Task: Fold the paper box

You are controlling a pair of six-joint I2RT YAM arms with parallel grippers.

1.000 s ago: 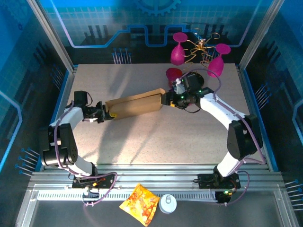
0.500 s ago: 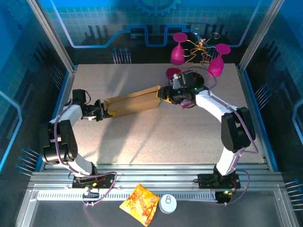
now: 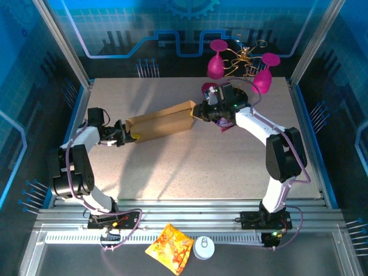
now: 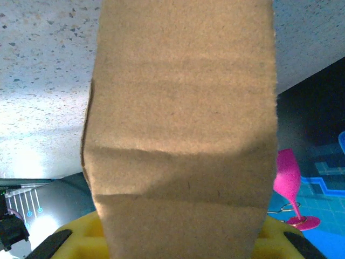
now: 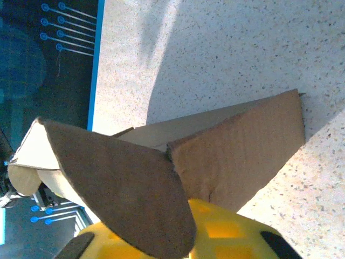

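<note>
A speckled beige desk (image 3: 172,167) is spread beneath the left claw (image 3: 129,137) and the right claw (image 3: 196,112), and it is edged with blue strips along its sides. The desk is enclosed by blue wall panels (image 3: 115,29) printed with a pale grid and circuit-like lines, and these are held between slanting aluminium posts (image 3: 60,40). Behind the right claw, at the far edge, magenta glasses (image 3: 216,60) are set about a gold wire stand (image 3: 244,57). A soft band of shadow is cast on the desk behind the left claw, and brighter light is seen in front of it. Nearer than both claws, a ribbed metal rail (image 3: 190,221) is laid along the front.
</note>
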